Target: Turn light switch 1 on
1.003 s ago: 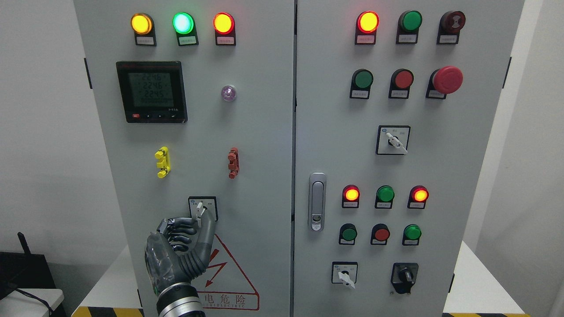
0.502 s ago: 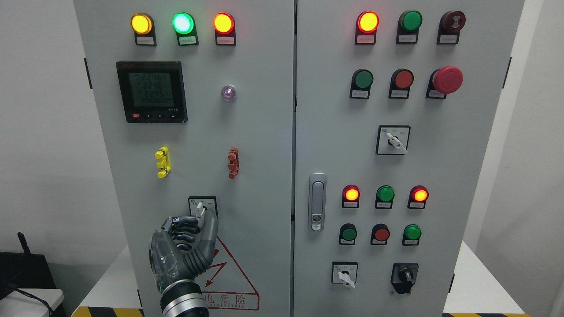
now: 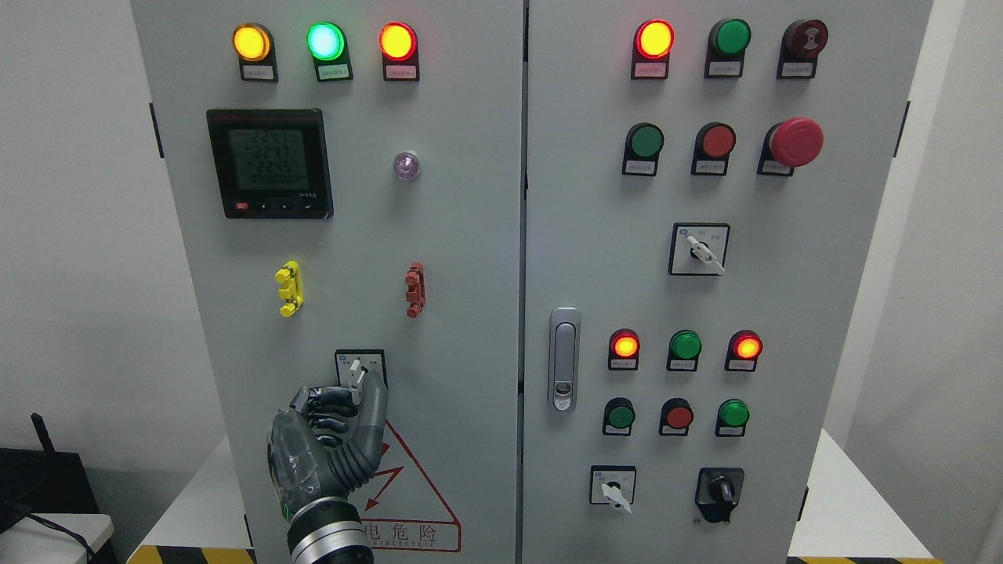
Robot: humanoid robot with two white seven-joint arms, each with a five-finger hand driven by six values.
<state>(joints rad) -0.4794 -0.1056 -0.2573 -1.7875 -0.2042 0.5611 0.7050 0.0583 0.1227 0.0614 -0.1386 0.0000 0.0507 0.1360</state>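
Lower left of the frame: the left robot hand [image 3: 338,419] has edged rightward, curled fingers pinching the still-unturned switch handle [image 3: 357,377], so turning remains.

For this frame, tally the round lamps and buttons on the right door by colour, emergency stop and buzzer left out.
Red, lit: 3, e.g. top-left lamp
Red, unlit: 2, e.g.
Green: 5, e.g.
Total: 10
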